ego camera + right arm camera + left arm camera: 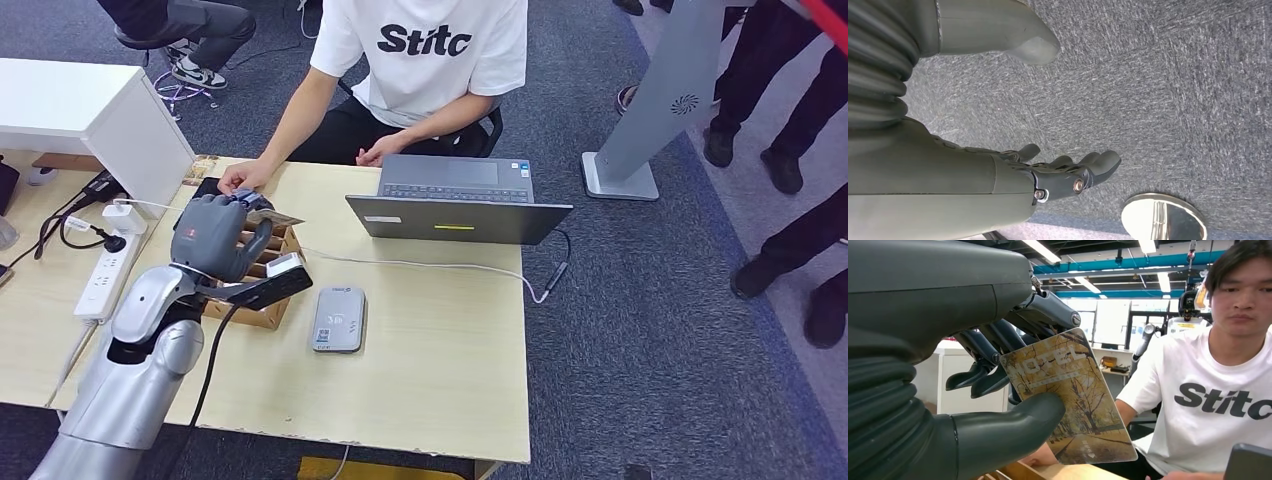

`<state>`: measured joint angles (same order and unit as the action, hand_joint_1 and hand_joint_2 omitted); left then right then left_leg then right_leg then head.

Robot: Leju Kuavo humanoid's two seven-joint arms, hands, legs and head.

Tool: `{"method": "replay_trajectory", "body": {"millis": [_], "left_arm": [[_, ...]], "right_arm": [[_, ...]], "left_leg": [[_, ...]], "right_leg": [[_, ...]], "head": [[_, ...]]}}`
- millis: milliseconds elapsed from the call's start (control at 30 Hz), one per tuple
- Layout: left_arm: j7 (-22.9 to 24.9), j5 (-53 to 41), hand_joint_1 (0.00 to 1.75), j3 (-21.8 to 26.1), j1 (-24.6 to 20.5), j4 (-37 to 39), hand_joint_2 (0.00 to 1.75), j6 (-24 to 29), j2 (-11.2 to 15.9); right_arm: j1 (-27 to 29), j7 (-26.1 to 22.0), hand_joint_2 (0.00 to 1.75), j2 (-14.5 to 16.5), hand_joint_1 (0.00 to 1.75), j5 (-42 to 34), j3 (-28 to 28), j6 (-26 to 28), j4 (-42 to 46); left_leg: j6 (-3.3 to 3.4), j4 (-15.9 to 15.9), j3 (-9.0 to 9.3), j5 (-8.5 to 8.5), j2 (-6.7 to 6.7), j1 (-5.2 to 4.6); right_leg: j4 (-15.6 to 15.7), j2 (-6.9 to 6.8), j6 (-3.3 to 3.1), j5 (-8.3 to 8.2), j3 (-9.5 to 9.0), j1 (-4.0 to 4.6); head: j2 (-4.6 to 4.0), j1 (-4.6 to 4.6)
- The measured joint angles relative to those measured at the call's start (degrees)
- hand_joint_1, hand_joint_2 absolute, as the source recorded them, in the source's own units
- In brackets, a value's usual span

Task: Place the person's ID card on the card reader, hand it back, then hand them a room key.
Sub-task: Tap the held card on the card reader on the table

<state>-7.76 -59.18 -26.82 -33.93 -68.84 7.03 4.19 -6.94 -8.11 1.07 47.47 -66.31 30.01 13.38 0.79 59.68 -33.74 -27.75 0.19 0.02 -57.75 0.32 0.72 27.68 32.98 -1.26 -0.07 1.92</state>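
Note:
My left hand (215, 235) is raised over the wooden card box (262, 310) at the table's left. It pinches a room key card (1073, 395) printed with autumn trees and the word HOTEL between thumb and fingers; the card's edge (275, 218) points toward the person. The person in a white T-shirt (425, 55) sits across the table, one hand (243, 177) resting on the table just beyond my hand. The grey card reader (339, 318) lies flat on the table to the right of the box. My right hand (1068, 172) hangs over carpet, fingers apart, holding nothing.
An open laptop (460, 205) stands at the table's far side with a cable (450, 268) trailing across to the right edge. A white power strip (105, 270) and plugs lie at the left. A white cabinet (90, 115) stands behind. People stand at the far right.

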Motion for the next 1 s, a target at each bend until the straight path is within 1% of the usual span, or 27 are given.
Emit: {"method": "replay_trajectory", "body": {"millis": [300,500,1000], "left_arm": [[0.71,-0.28,1.75,-2.02,0.0,5.35,1.75,0.72,-2.14],[1.56,-0.38,1.75,-2.33,-0.01,9.94,1.75,2.05,-4.01],[0.88,-2.99,1.75,-3.43,-0.6,19.81,1.75,5.6,-7.75]], "right_arm": [[-0.34,0.7,1.75,0.0,0.0,0.91,0.15,0.0,-0.01],[-0.82,1.19,1.75,0.0,0.0,1.58,0.64,0.0,-0.01],[-1.75,2.16,1.75,0.0,0.0,3.09,2.5,0.0,-0.16]], "left_leg": [[0.0,0.0,-0.01,0.0,-0.01,0.0],[0.0,0.0,-0.01,0.0,0.0,-0.01],[0.0,0.0,-0.01,0.0,-0.01,-0.01]], "right_leg": [[0.0,0.0,0.0,0.0,0.0,0.0],[0.0,0.0,0.0,0.0,0.0,0.0],[0.0,-0.01,0.0,0.0,0.0,0.0]], "head": [[0.0,-0.01],[0.0,0.0],[0.0,-0.01]]}}
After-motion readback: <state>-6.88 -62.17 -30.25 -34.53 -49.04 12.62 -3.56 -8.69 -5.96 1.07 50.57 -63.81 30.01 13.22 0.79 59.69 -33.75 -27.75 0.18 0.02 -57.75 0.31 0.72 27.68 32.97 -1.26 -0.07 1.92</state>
